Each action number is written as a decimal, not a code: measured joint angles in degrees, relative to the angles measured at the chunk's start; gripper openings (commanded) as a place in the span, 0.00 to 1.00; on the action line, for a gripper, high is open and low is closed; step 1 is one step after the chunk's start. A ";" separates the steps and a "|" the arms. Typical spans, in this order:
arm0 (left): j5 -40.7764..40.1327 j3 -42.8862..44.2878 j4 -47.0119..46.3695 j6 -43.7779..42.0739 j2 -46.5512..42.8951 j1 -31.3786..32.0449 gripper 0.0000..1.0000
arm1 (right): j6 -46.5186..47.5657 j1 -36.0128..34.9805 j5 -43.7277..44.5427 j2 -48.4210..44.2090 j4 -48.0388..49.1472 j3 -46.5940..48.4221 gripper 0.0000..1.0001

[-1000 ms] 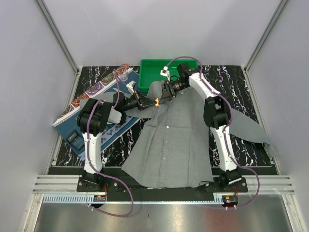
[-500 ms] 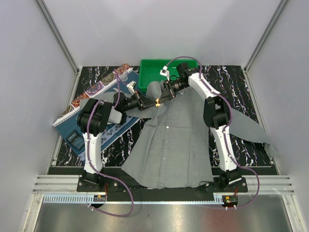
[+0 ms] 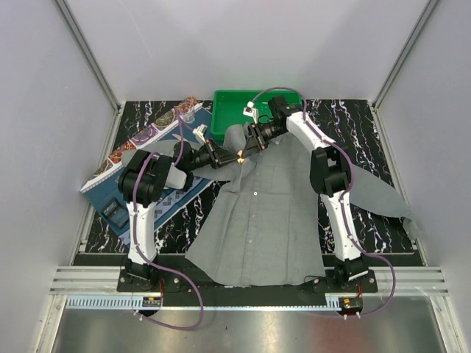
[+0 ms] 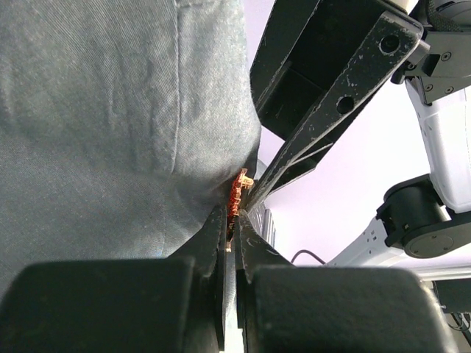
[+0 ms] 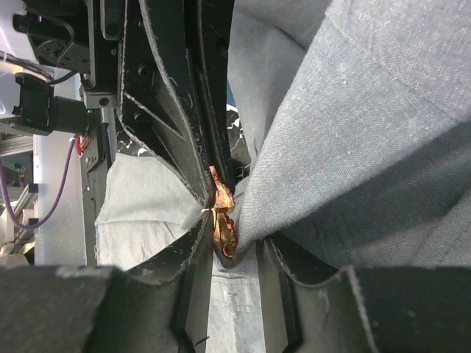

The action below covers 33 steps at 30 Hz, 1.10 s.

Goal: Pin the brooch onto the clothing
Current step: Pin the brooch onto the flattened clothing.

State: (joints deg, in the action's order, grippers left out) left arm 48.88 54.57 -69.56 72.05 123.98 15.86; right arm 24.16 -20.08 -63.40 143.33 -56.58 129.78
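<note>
The left arm rises from its base, folds at the elbow and lies low across the table [image 3: 360,125], reaching right so that the left gripper [image 3: 232,157] ends at the upper left chest of the clothing [image 3: 265,213]. The right arm stands tall, bends over at its far joint and comes back down and leftward, so that the right gripper [image 3: 246,150] meets the left one tip to tip. The brooch [image 4: 238,193] sits between the two tips, against a raised fold of the grey cloth near the collar. In the left wrist view the left fingers [image 4: 213,243] are drawn together to a thin slit, with the red-orange ornament nipped at their very end. In the right wrist view the right gripper's own fingers [image 5: 193,246] stand narrowly apart around the brooch's lower end and a tuck of cloth. Whether they press on either I cannot tell, as the cloth covers the contact. The rest of the shirt lies flat, its sleeves spread out. A green bin [image 3: 224,118] stands at the far edge, just behind the grippers, with the collar lying against its near wall and the right arm hiding part of its inside. A patterned placemat [image 3: 158,195] lies under the left arm.
</note>
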 measured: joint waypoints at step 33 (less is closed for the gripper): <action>-3.02 -1.09 0.02 -0.11 0.00 -0.20 0.00 | -8.15 -0.37 5.40 -5.77 12.90 -9.86 0.19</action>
State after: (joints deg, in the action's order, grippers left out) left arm 45.87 53.47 -69.54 71.94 123.98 15.66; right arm 16.01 -20.45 -58.00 137.56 -43.68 119.92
